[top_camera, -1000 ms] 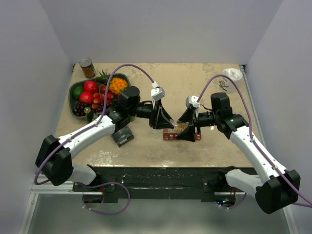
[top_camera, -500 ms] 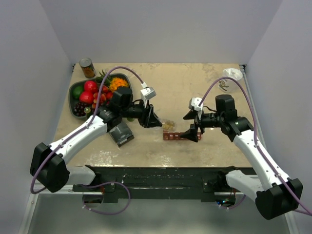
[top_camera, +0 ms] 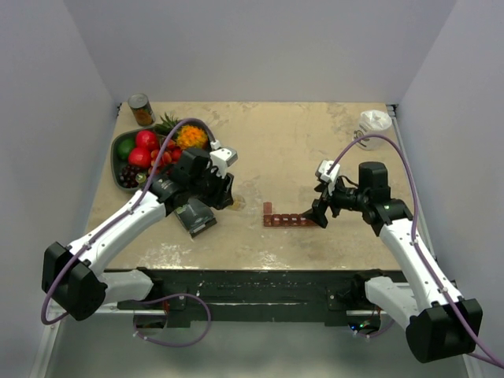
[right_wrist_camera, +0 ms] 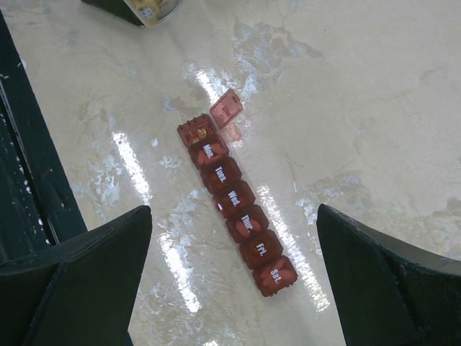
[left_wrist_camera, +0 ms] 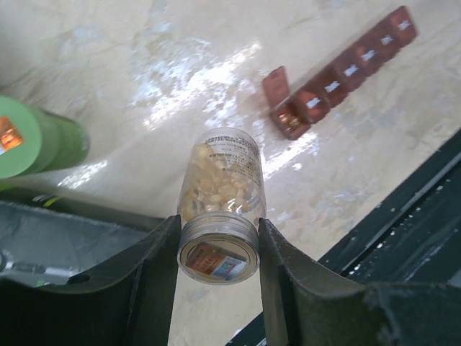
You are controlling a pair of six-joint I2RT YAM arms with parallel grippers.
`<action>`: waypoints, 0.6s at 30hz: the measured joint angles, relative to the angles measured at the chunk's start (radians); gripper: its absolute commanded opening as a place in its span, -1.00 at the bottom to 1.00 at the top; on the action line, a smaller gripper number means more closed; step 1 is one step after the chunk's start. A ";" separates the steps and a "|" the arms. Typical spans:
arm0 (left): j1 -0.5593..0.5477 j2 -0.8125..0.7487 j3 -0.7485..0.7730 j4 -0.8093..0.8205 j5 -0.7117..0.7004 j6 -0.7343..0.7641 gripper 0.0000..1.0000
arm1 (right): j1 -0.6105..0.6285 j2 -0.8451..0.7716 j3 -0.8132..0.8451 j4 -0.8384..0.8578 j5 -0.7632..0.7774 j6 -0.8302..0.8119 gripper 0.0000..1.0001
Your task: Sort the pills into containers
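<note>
Currently one of seven cells appears filled: the strip of containers (top_camera: pixel 290 220) lies near the front middle of the table (top_camera: pixel 315 142), running left to right, and only its leftmost cell has its lid (right_wrist_camera: pixel 226 108) flipped back, with a few golden-amber pills (right_wrist_camera: pixel 197 132) visible inside. The six cells marked Mon. to Sat. are closed; whether anything is in them cannot be told through the dark red plastic, so I judge six cells are left to open and fill. Left gripper (left_wrist_camera: pixel 218 231) is off to the left of the strip, near the fruit bowl (top_camera: pixel 120 146), fingers clamped on the sides of a small bottle (left_wrist_camera: pixel 220 209), well apart from the strip. The bottle is seen mouth-first in the left wrist view, base pointing away; it holds most of the pill stock. Right gripper (right_wrist_camera: pixel 232 216) hovers above the right part of the strip, fingers wide apart, nothing between them, not touching the strip. Materials: the strip is translucent dark red plastic, square joined cells with rounded corners, pale day lettering on each hinged lid. The bottle is clear, smooth, cylindrical, with a printed label on its side. The pills are tiny, rounded, glossy. The tabletop is hard, beige, mottled like stone, and shows bright glare streaks. A green cylinder (left_wrist_camera: pixel 32 140) stands at the left edge of the left wrist view
</note>
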 measured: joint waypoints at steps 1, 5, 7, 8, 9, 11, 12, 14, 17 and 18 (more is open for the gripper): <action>0.000 0.000 0.003 -0.016 -0.026 0.002 -1.00 | -0.002 0.000 0.000 0.006 0.002 0.000 0.98; 0.000 0.009 0.019 -0.061 -0.109 0.010 -1.00 | -0.006 0.000 0.000 0.021 0.006 0.000 0.98; 0.000 0.019 0.030 -0.071 -0.135 0.012 -1.00 | -0.007 0.000 -0.002 0.027 0.009 0.000 0.98; 0.000 0.025 0.036 -0.075 -0.145 0.013 -1.00 | -0.007 0.000 -0.002 0.029 0.010 0.000 0.98; 0.000 0.033 0.041 -0.078 -0.155 0.014 -1.00 | -0.008 0.000 -0.004 0.031 0.011 0.000 0.98; 0.000 0.052 0.051 -0.082 -0.172 0.020 -1.00 | -0.010 0.000 -0.008 0.032 0.012 0.000 0.98; 0.000 0.063 0.055 -0.084 -0.178 0.024 -1.00 | -0.011 0.000 -0.010 0.033 0.012 0.000 0.98; 0.000 0.081 0.057 -0.085 -0.187 0.030 -1.00 | -0.013 0.000 -0.011 0.033 0.012 0.000 0.98; 0.000 0.104 0.058 -0.091 -0.198 0.036 -1.00 | -0.013 0.000 -0.011 0.036 0.012 0.000 0.98; 0.000 0.109 0.058 -0.093 -0.200 0.037 -1.00 | -0.013 0.000 -0.011 0.035 0.012 0.000 0.98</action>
